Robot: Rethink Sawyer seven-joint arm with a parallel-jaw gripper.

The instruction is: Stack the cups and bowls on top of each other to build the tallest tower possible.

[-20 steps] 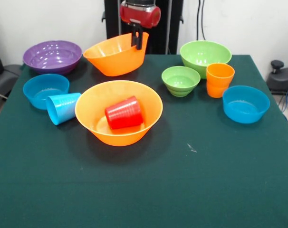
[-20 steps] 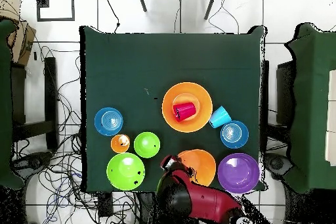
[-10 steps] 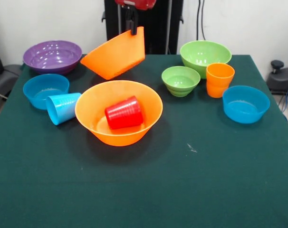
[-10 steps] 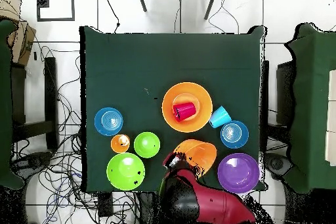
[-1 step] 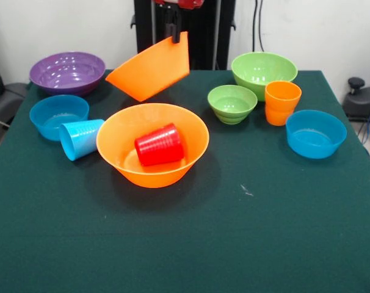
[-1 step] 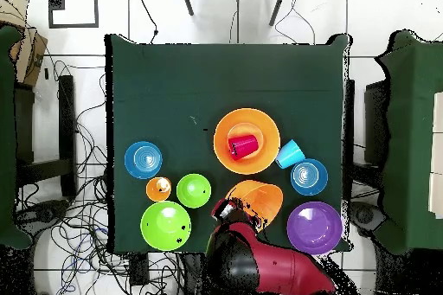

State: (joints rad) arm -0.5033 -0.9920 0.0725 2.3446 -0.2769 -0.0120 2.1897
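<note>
My gripper [image 5: 174, 33] [image 6: 227, 209] is shut on the rim of a large orange bowl [image 5: 151, 74] [image 6: 256, 201], which hangs steeply tilted above the table's far edge. A second large orange bowl [image 5: 127, 131] [image 6: 255, 153] sits mid-table with the red cup [image 5: 159, 145] [image 6: 243, 145] lying on its side inside. The light blue cup [image 5: 79, 138] [image 6: 290, 154] lies tipped against that bowl. The orange cup [image 5: 282, 102] [image 6: 158, 189] stands upright. Around them sit the purple bowl [image 5: 67, 72] [image 6: 313, 227], large green bowl [image 5: 264, 72] [image 6: 165, 225], small green bowl [image 5: 232, 103] [image 6: 193, 190] and two small blue bowls [image 5: 58, 115] [image 5: 315, 133].
Green table cloth [image 5: 234, 232] covers the table, with open room across its near half. A small white speck [image 5: 246, 191] lies on the cloth. Black chairs and cables surround the table in the overhead view.
The gripper has risen with the orange bowl, lifting it off the table and tilting it much steeper. The other bowls and cups have stayed put.
</note>
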